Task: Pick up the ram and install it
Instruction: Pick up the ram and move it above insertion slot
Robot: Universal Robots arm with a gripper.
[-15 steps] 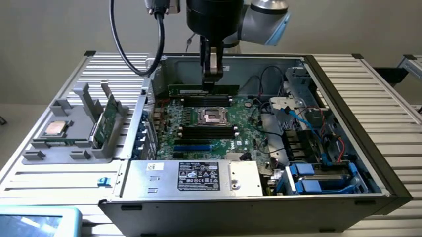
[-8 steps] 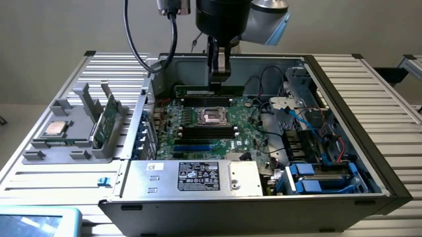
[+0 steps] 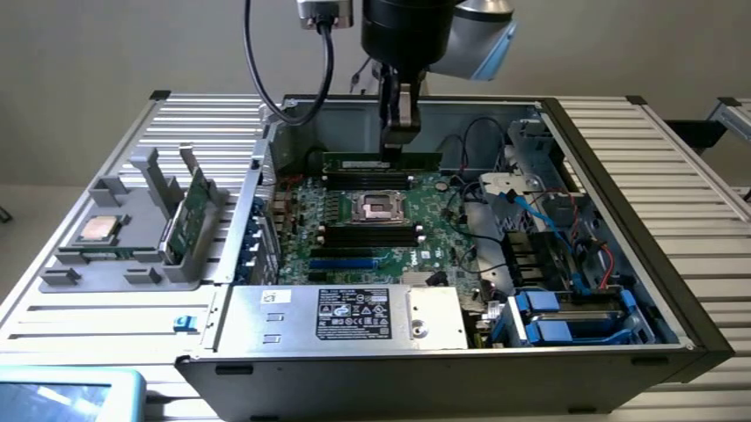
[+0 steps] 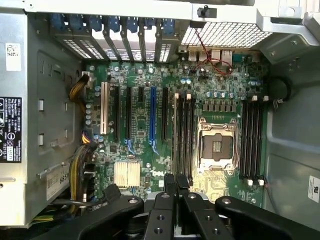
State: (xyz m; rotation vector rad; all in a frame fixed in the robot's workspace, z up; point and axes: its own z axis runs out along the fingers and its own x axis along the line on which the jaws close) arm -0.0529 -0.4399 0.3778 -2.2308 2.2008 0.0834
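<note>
Where the open grey metal case [image 3: 657, 207] leaves free room above the green motherboard [image 3: 352, 244], the black gripper [image 3: 399, 148] pinches nearly closed on the ram [image 3: 352, 161], a thin stick level over the far black slots [image 3: 373, 182].

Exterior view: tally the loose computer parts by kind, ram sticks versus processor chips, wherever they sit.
Ram sticks: 1. This is the ram at the end effector above the motherboard.
Processor chips: 1. The processor chip lies on the grey holder.
Total: 2
</note>
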